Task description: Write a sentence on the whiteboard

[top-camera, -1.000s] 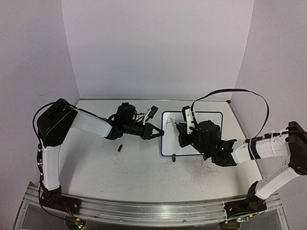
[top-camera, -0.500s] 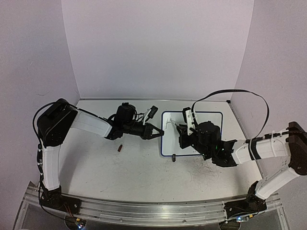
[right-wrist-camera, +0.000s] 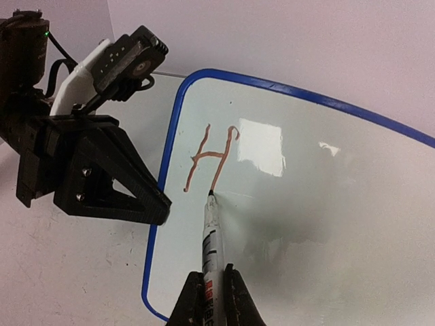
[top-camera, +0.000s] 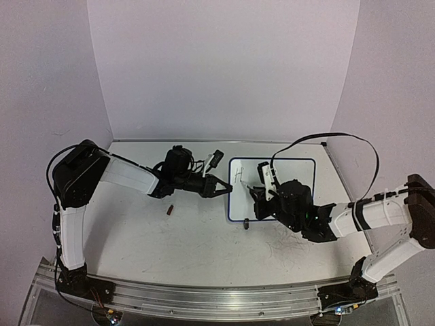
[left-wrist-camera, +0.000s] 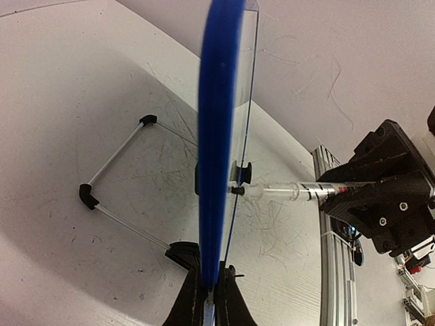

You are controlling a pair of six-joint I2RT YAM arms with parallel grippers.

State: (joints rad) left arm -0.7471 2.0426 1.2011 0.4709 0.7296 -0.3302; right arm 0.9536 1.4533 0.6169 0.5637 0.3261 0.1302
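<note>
whiteboard point(top-camera: 302, 170): propped on the surface point(top-camera: 190, 238) between your two arms.
left pincer point(left-wrist-camera: 209, 302): clamped on the whiteboard's blue left edge.
right pincer point(right-wrist-camera: 212, 291): clamped on the marker point(right-wrist-camera: 211, 234), whose tip touches the whiteboard face.
sentence point(right-wrist-camera: 212, 157): only an "H", near the whiteboard's upper-left corner.
deciding relation: bare space lies right of the "H", along the whiteboard's long axis; your right arm is nearer.
count: one whiteboard, one marker, one letter, two pincers.
</note>
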